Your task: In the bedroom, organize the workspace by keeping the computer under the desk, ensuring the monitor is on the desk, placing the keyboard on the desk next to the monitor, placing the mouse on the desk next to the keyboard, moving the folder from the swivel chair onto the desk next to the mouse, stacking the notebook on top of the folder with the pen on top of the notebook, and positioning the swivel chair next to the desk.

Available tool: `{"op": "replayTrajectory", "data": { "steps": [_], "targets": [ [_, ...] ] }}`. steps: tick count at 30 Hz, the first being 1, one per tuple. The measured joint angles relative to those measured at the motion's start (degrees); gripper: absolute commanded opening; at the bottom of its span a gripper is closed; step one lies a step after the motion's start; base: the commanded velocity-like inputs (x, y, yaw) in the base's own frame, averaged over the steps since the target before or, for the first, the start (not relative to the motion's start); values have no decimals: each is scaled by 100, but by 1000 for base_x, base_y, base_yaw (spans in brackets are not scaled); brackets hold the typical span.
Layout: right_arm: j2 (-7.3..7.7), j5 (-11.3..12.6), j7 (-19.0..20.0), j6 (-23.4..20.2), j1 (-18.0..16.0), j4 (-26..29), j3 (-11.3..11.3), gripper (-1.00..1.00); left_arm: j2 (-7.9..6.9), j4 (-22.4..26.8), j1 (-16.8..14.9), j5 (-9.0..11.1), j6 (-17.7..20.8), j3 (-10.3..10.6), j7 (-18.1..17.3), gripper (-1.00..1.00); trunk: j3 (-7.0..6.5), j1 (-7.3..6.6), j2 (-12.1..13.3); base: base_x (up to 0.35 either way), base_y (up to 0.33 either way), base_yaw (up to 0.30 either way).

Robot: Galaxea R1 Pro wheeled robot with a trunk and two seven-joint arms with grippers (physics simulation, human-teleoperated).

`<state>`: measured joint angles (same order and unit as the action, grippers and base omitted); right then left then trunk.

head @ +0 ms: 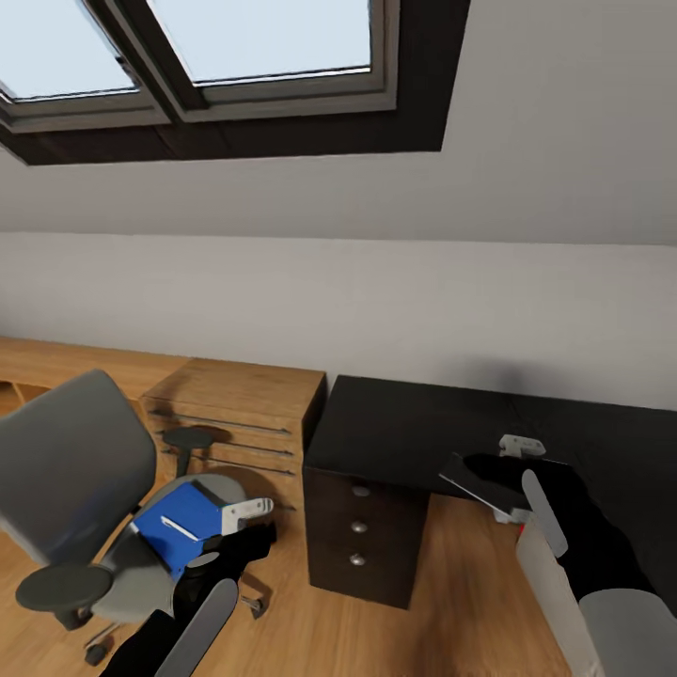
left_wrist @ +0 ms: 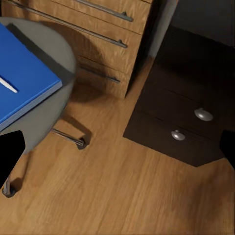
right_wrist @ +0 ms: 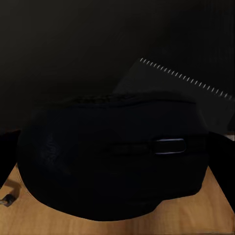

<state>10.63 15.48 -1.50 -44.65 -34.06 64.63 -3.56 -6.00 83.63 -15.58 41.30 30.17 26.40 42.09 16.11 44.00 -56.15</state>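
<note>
A grey swivel chair (head: 75,470) stands on the floor at the left. On its seat lies a blue folder (head: 179,522) (left_wrist: 22,83) with a thin white pen (head: 179,528) (left_wrist: 7,84) on top. My left gripper (head: 249,528) (left_wrist: 117,152) hangs open just right of the seat, over the floor. The black desk (head: 414,428) is to the right. Over its front part my right gripper (head: 512,480) (right_wrist: 117,161) is shut on a black mouse (right_wrist: 98,161). A dark grey notebook (right_wrist: 181,93) (head: 470,484) with a toothed white edge lies just beyond the mouse.
A wooden dresser (head: 240,404) (left_wrist: 98,29) stands between the chair and the desk's drawer block (head: 362,531) (left_wrist: 181,122). A pale box-like shape (head: 545,583) shows low under the desk's right part. Bare wooden floor (left_wrist: 122,191) lies in front of the drawers. A sloped wall with skylights rises behind.
</note>
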Motion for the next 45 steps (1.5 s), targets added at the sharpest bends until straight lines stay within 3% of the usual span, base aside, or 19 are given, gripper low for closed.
{"op": "replayTrajectory", "data": {
  "steps": [35,45],
  "targets": [
    [18,-21,0,183,0,-162,3,-100,-5,22,0,-9,0,18,0,100,0,0,0,0,0,-285],
    [7,-26,0,185,0,-216,12,-100,-3,23,0,-9,0,18,0,100,-6,0,0,0,0,-91]
  ]
}}
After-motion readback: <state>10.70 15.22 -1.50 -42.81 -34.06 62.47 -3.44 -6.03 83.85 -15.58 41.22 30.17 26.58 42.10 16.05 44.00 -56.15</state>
